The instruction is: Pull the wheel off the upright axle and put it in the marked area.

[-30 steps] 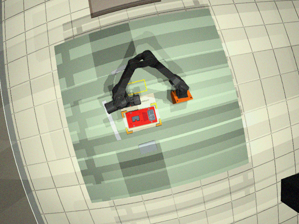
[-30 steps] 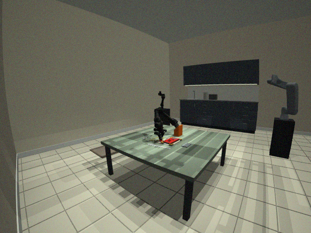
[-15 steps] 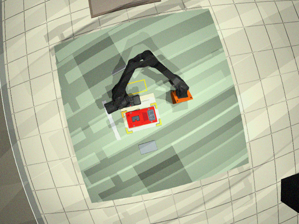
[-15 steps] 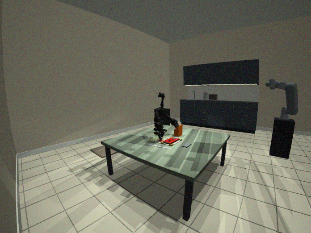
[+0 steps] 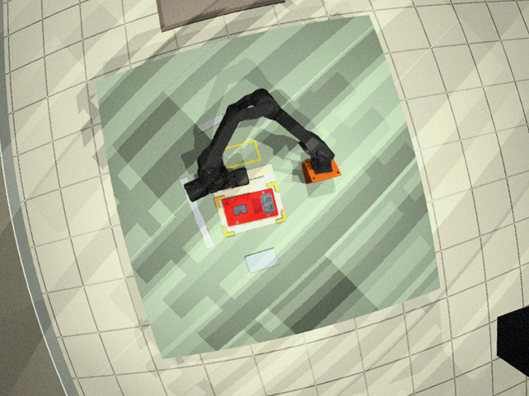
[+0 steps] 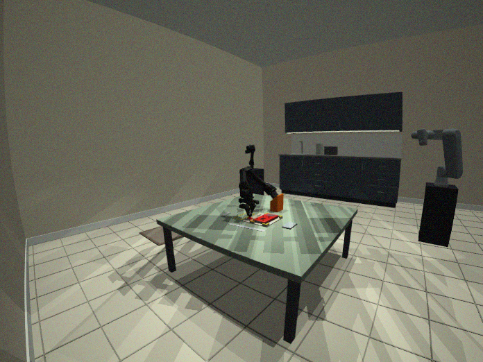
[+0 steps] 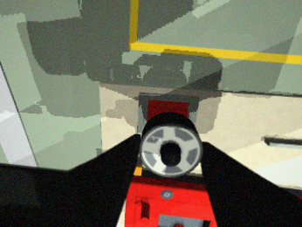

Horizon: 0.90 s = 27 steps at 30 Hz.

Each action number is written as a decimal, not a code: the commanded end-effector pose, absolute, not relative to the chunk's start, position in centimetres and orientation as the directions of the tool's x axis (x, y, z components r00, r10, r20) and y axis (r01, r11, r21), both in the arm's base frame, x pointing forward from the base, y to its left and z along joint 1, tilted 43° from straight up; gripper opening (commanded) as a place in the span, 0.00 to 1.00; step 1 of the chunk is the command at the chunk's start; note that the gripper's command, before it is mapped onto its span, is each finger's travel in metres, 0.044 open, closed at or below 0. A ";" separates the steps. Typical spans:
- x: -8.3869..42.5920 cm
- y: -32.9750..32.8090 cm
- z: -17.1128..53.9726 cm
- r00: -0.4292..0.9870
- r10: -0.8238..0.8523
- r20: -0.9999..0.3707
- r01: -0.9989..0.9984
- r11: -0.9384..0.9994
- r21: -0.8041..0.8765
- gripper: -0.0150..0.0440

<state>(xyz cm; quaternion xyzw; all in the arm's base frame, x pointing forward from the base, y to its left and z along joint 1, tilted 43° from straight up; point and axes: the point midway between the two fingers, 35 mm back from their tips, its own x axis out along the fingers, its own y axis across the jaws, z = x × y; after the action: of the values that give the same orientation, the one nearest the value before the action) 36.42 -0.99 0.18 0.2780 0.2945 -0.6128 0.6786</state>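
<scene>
The wheel [image 7: 171, 171], with a black tyre and a grey spoked rim, faces up in the wrist view. My gripper [image 7: 171, 143] [image 6: 250, 215] is shut on it, one finger at each side. A small red base [image 7: 168, 107] in a grey frame shows just behind the wheel. The wheel's middle hole is dark, and I cannot tell whether the axle is still in it. The marked area is a yellow outline [image 5: 257, 150] [image 7: 134, 22] on the table, beyond the base in the wrist view. In the top view the arm hides the wheel and part of the outline.
A red panel [image 5: 249, 218] [image 6: 268, 216] lies on a cream board with yellow corner pieces, close beside the gripper. A long pale strip [image 5: 199, 220] [image 7: 13, 131] lies to one side. A pale flat plate [image 5: 261, 260] [image 6: 289, 225] lies beyond the panel.
</scene>
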 end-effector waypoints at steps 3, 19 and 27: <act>36.4 -0.5 0.6 0.082 -0.666 -0.741 0.995 0.101 0.020 0.25; 36.4 -0.2 0.9 0.083 -0.666 -0.741 0.995 0.102 0.020 0.25; 36.4 0.0 1.1 0.083 -0.667 -0.741 0.995 0.102 0.020 0.25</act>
<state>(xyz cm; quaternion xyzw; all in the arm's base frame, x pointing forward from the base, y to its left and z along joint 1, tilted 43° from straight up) 36.34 -0.36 0.87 0.2767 0.2945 -0.6119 0.6799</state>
